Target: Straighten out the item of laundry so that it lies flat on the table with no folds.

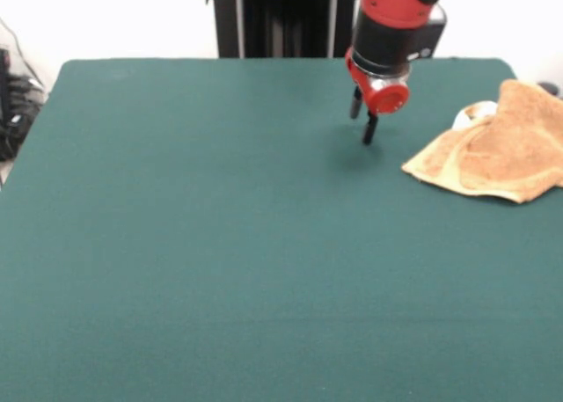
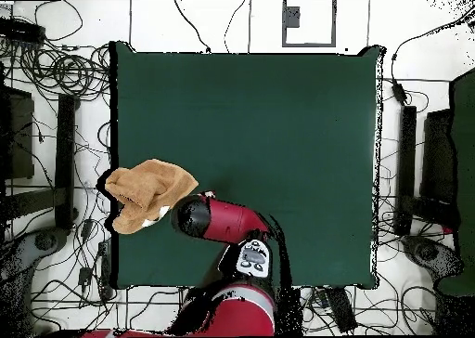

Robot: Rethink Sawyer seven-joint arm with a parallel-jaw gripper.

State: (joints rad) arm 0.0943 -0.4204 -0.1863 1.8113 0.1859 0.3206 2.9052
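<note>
At the table's (image 1: pixel 220 270) far right edge in the front view, the towel (image 1: pixel 501 151) lies crumpled and folded over itself, hanging partly past the edge. Just left of it the gripper (image 1: pixel 363 120) hangs over bare felt, fingers slightly parted, holding nothing.

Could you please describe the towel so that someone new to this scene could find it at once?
Start at the large dark green table in the front view and go to its right edge. There the towel lies crumpled, right of the gripper. It is the only tan-orange, fluffy thing on the table.
</note>
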